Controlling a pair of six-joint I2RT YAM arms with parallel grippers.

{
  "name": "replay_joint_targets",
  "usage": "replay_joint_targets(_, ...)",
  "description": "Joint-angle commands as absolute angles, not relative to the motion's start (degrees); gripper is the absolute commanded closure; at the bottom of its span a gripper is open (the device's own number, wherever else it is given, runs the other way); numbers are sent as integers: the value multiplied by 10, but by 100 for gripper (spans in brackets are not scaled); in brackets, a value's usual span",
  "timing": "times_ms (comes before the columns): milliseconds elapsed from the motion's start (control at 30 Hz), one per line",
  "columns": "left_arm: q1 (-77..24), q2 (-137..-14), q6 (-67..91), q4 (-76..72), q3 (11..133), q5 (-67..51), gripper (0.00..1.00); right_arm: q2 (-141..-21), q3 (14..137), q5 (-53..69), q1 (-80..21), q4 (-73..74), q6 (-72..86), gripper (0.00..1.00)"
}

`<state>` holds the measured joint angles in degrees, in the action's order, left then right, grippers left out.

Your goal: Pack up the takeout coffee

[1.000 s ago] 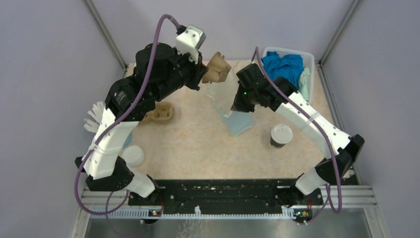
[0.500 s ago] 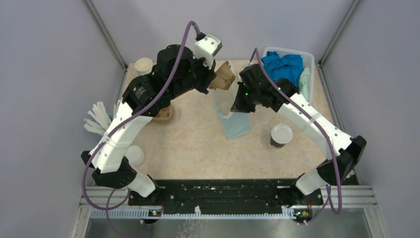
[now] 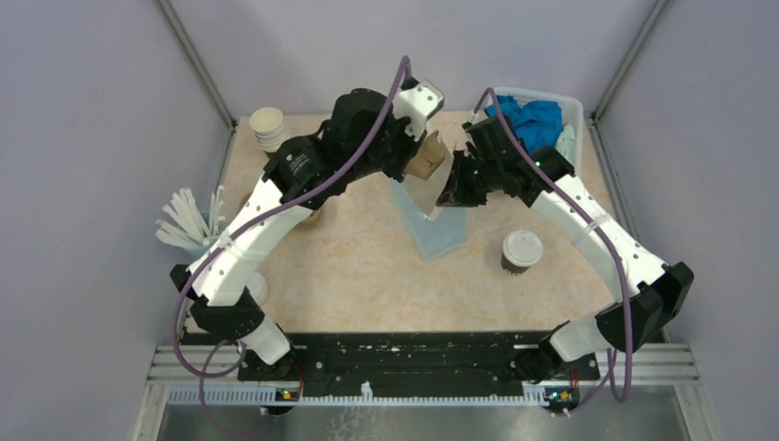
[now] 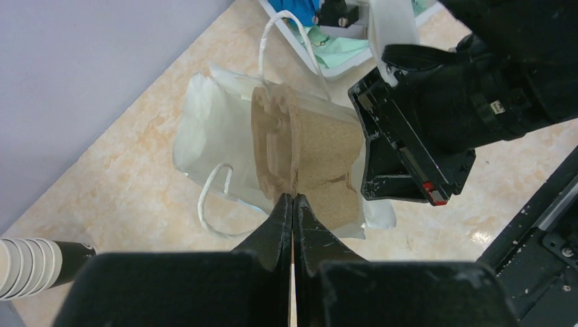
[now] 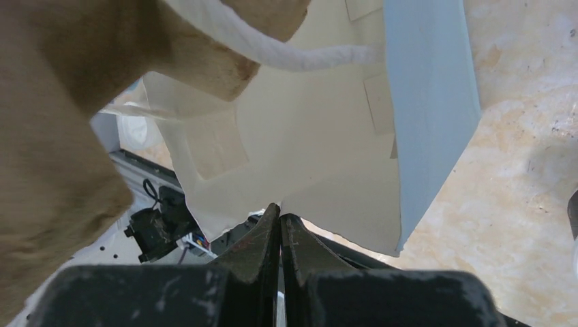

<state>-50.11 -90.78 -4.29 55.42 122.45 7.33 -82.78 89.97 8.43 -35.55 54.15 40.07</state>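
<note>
Snag risk: left gripper (image 4: 293,201) closed on pulp cup carrier (image 4: 320,157), right gripper (image 5: 280,211) pinching paper bag (image 5: 307,136) rim just beside; carrier may catch rim, pulling it free; takeout coffee (image 3: 522,248) to the right of right gripper, unpacked.

Soft even light; blurred near foregrounds

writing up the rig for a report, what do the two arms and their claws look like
Both the left arm and right arm have white tubular links, bulky black joints and a purple cable running along each. The left claw and right claw have matte black fingers tapering to thin tips.
</note>
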Motion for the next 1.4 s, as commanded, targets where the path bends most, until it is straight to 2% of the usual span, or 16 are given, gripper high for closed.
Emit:
replay_joint_targets(0,-520,-929,-83,533,1226,105,100,-816,906,133,-325,537,348,100)
replay_joint_targets(400,-554,-999,-116,545,1247,227,100,-843,936,174,-284,576,294,100)
replay_joint_targets(667,-554,-1018,-135,535,1242,244,100,-846,925,192,-278,563,291,100)
replay_joint_targets(867,-553,-1035,-143,534,1249,210,100,-841,915,196,-273,557,290,100)
replay_joint_targets(967,-555,-1037,-100,570,1274,200,49,-838,903,202,-272,550,295,100)
replay_joint_targets(1033,-555,-1020,-52,597,1299,193,26,-834,899,208,-272,549,300,97)
replay_joint_targets(1133,-555,-990,29,629,1328,151,18,-819,894,217,-272,548,312,78)
replay_joint_targets(1200,-554,-961,92,642,1318,150,13,-806,896,217,-272,552,317,70)
replay_joint_targets(1300,-523,-920,210,672,1282,156,2,-788,909,199,-272,572,302,56)
replay_joint_targets(1367,-475,-899,270,700,1255,129,2,-781,922,185,-272,588,287,47)
